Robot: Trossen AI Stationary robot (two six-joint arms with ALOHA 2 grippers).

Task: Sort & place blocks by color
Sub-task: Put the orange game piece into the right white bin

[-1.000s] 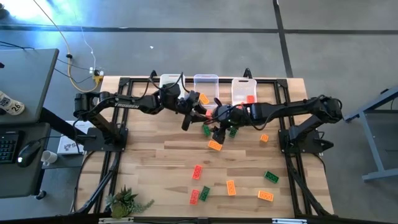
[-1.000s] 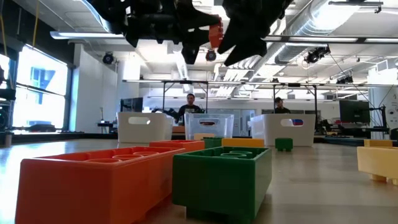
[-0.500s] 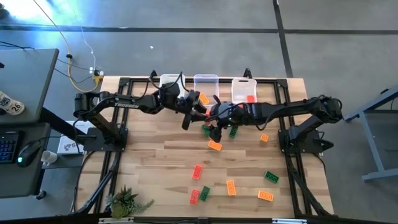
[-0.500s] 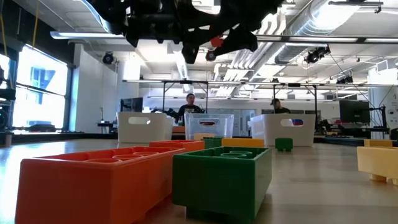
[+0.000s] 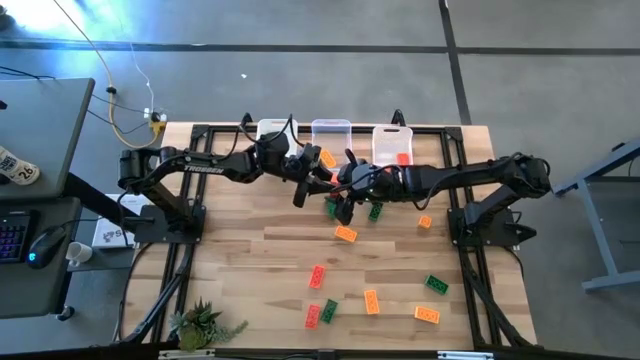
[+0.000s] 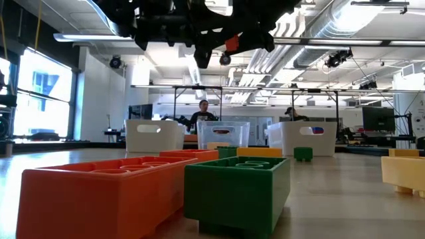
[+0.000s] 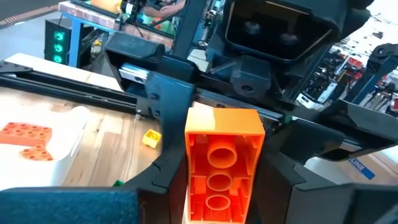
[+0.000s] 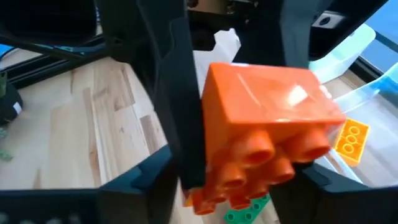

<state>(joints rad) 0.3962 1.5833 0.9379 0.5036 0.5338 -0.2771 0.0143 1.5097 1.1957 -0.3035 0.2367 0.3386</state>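
A red block (image 7: 224,165) (image 8: 267,134) (image 6: 232,44) hangs in the air in front of the bins, between both grippers. My left gripper (image 7: 224,186) (image 5: 322,180) is shut on it. My right gripper (image 8: 239,186) (image 5: 342,192) faces it from the table's right and is open. Its fingers stand on either side of the block's studded face; I cannot tell whether they touch. Other green, orange and red blocks (image 5: 346,234) lie flat on the table below and toward the near edge. My left gripper pinches the red block by its two long side walls (image 7: 189,168) between both fingers (image 7: 165,177). It comes roughly level from the table's left. The hollow underside faces the left wrist camera. The block is lifted clear, well above the table.
Three translucent white bins (image 5: 331,128) stand along the far edge; the middle one holds an orange block (image 5: 327,158), the right one a red block (image 5: 403,158). Close to the low camera lie a red block (image 6: 99,192) and a green block (image 6: 239,192). People sit beyond the table.
My right gripper has moved toward the table's left and up to the block in my left gripper, and now stands around it. The left gripper and the block have kept almost still.
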